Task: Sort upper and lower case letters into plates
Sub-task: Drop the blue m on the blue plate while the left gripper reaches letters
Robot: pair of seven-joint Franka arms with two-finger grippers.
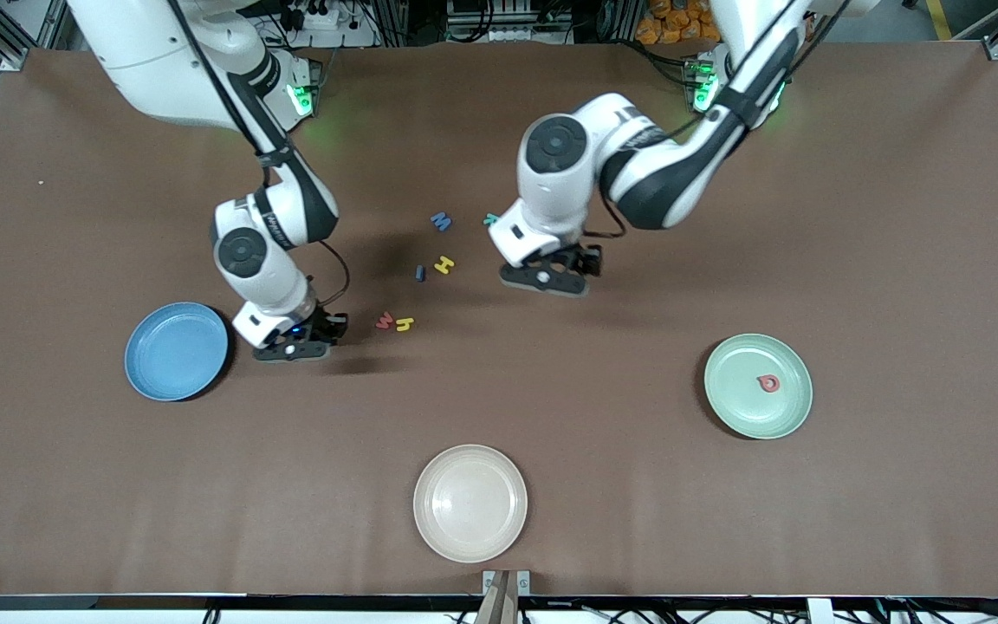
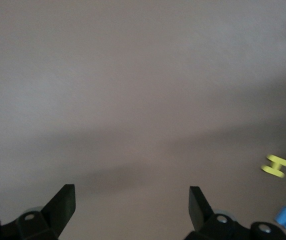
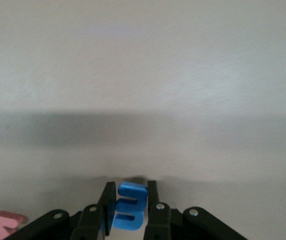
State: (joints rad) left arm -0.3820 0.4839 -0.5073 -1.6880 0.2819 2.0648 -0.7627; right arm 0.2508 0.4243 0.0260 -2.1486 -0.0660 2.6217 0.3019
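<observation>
We see the right gripper point(image 3: 128, 210) pinching a small chunky blue toy letter point(image 3: 128, 206) between its fingers, beside the round light blue plate point(image 1: 176, 351). The left gripper point(image 2: 132, 200) moves, spread wide, over the brown table point(image 1: 811, 217).

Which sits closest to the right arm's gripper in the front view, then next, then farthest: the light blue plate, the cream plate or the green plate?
From the right gripper:
1. Light blue plate, right beside it.
2. Cream plate, nearest the front camera.
3. Green plate, toward the left arm's end.

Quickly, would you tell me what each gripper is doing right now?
Left gripper: open, holding nothing.
Right gripper: closed on a blue letter, beside the light blue plate.
</observation>
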